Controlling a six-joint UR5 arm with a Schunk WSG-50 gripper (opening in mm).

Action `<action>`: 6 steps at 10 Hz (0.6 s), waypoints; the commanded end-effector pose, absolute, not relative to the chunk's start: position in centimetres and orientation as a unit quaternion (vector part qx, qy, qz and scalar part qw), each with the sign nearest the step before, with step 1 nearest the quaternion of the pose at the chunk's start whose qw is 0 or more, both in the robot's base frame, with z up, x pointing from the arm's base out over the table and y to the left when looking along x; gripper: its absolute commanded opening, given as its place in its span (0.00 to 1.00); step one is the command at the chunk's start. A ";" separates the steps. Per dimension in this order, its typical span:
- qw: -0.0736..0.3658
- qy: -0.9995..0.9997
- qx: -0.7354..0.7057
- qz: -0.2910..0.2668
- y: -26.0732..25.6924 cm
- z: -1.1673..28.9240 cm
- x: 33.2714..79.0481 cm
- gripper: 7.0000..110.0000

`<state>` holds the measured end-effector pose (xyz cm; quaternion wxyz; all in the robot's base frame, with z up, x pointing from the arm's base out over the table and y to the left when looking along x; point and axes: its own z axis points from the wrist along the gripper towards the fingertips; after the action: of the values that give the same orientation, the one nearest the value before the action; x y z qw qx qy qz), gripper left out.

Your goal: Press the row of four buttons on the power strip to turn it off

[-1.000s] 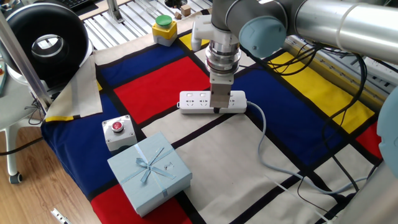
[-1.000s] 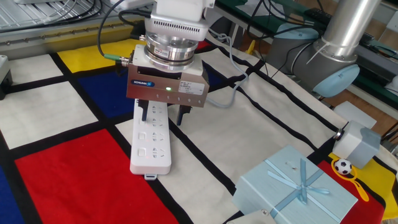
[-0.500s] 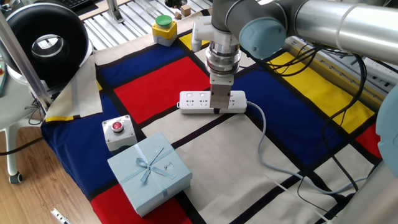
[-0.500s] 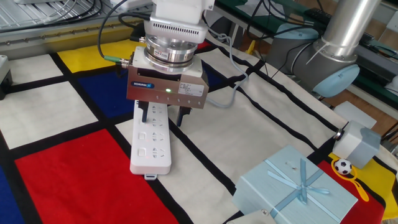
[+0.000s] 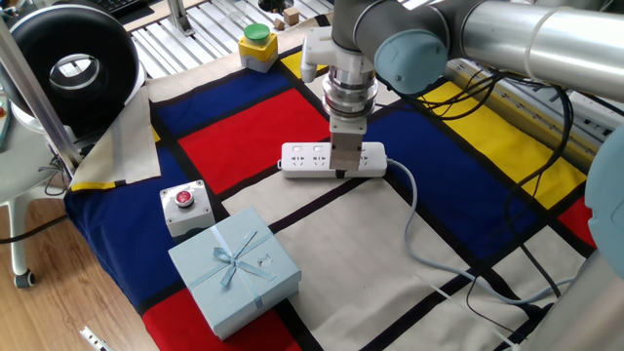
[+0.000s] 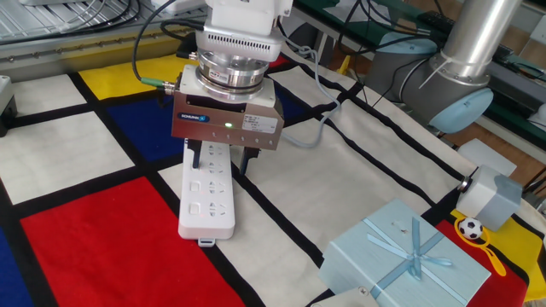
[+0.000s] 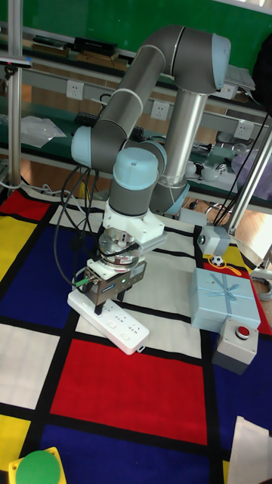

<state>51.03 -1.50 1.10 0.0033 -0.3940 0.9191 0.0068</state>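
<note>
The white power strip [image 5: 310,160] [image 6: 207,200] [image 7: 113,321] lies flat on the colour-block cloth, its pale grey cable [image 5: 413,214] trailing off to the right. Two small switches of the row of buttons [image 6: 195,207] show along the strip's back edge; the others are hidden under the gripper. My gripper [image 6: 223,160] [image 5: 341,168] [image 7: 112,305] points straight down over the strip's cable end and is open. One finger [image 6: 198,156] stands on or just above the strip's button side. The other finger [image 6: 247,160] hangs beside the strip over the cloth.
A pale blue gift box [image 5: 234,268] [image 6: 405,260] sits near the front. Beside it is a grey box with a red button [image 5: 185,207]. A yellow box with a green button [image 5: 257,44] stands at the back. A black ring-shaped device [image 5: 73,63] is at the far left.
The gripper body has come down very slightly over the strip. The strip and the other objects have not moved.
</note>
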 end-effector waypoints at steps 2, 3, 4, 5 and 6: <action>0.006 0.921 -0.390 0.014 -1.3 1.2 51.1 0.57; 0.005 0.921 -0.389 0.013 -1.2 1.3 51.1 0.57; 0.005 0.921 -0.389 0.011 -1.2 1.3 51.0 0.57; 0.005 0.921 -0.389 0.012 -1.2 1.3 51.1 0.57; 0.005 0.921 -0.389 0.012 -1.2 1.2 51.1 0.57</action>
<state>50.98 -1.35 1.13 0.0020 -0.3929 0.9195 0.0077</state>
